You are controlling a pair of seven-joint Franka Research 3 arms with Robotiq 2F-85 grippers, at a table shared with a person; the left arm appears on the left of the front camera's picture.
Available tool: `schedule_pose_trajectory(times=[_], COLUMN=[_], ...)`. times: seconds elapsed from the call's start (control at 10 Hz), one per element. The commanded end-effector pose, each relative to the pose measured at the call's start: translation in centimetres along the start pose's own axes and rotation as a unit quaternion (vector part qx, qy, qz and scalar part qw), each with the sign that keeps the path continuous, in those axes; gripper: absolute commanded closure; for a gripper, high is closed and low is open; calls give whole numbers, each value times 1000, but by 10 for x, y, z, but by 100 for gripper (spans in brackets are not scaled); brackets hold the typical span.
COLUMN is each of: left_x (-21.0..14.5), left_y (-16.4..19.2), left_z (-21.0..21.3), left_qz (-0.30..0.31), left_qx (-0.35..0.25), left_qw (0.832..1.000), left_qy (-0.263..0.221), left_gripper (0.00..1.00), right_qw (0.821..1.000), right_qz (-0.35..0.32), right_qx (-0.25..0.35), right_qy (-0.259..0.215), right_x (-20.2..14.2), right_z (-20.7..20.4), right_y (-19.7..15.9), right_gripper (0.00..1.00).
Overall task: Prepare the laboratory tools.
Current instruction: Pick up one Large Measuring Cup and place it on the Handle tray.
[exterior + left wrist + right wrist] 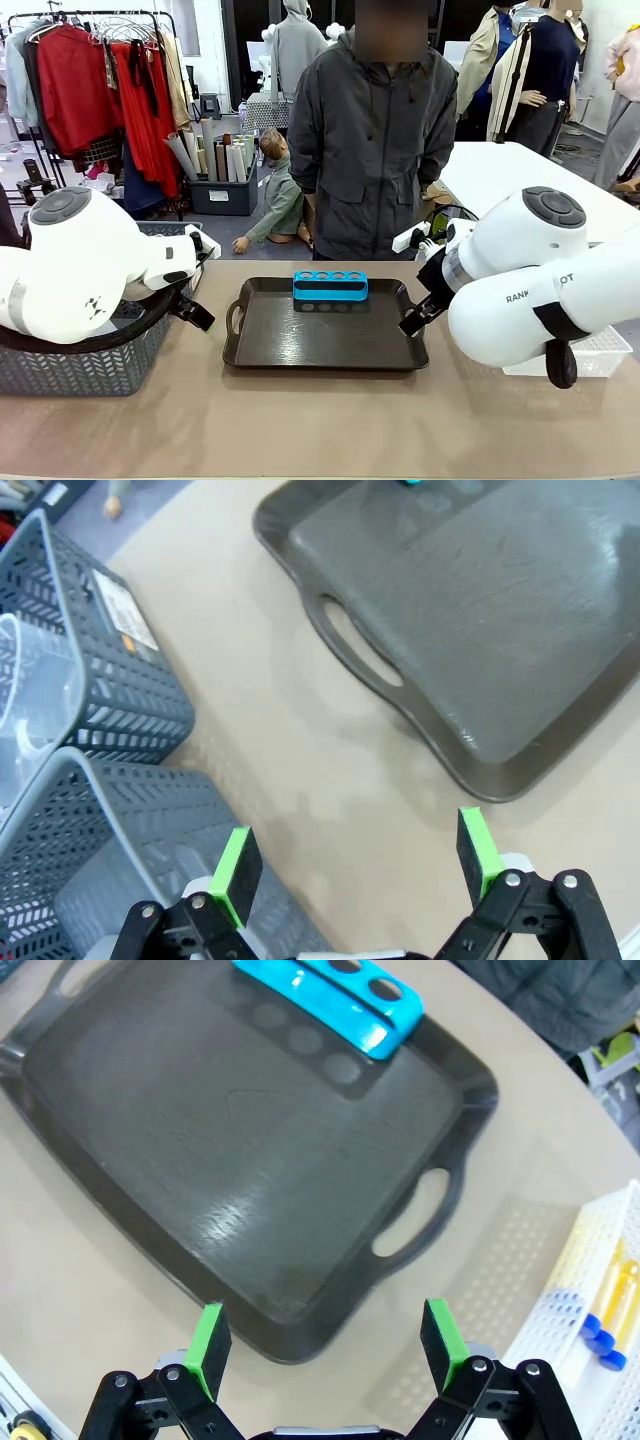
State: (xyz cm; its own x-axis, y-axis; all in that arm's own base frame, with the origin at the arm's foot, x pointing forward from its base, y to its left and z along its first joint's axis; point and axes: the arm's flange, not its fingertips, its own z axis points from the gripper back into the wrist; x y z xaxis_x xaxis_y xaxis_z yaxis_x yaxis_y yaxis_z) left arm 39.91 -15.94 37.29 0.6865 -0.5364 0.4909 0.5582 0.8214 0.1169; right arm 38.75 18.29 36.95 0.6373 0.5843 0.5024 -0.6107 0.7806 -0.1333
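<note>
**Two open grippers beside the tray, tools not yet taken up**

Both end effectors hover over the table, jaws spread wide and holding nothing. The left gripper (355,850) hangs above bare tabletop between the grey mesh baskets (130,695) and the dark tray (325,335). The right gripper (325,1338) hangs over the tray's near corner.

The small blue tube rack (335,1000) stands at the tray's far edge, well ahead of the right gripper. It is probably light, stiff plastic, best pinched across its narrow width.

Blue-capped test tubes (608,1295) of yellow liquid lie flat in a white basket (590,1250) just to the side of the right gripper. They are likely smooth, round and fragile, so a gentle grasp at mid-length, below the cap, seems wise.

A clear vessel, apparently the measuring beaker (35,695), sits in the farther grey basket, off to the left gripper's side. Its handle cannot be made out, so its thin, slippery rim is the likeliest place to grip.
</note>
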Motion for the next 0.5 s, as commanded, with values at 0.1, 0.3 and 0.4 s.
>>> schedule_pose_trajectory(times=[0.1, 0.3, 0.4], left_x=[20, 39, 50], left_y=[0, -3, -6], left_z=[22, 40, 49], left_qz=[-15, -28, -37], left_qx=[-67, -109, -129], left_qw=[998, 993, 991], left_qy=[15, 25, 14], left_gripper=[0, 0, 0], right_qw=[999, 998, 998], right_qz=[16, 22, 33], right_qx=[33, 50, 62], right_qy=[-10, -8, -4], right_x=[-7, 2, 6], right_z=[17, 33, 46], right_y=[-2, 0, -4], right_gripper=[0, 0, 0])
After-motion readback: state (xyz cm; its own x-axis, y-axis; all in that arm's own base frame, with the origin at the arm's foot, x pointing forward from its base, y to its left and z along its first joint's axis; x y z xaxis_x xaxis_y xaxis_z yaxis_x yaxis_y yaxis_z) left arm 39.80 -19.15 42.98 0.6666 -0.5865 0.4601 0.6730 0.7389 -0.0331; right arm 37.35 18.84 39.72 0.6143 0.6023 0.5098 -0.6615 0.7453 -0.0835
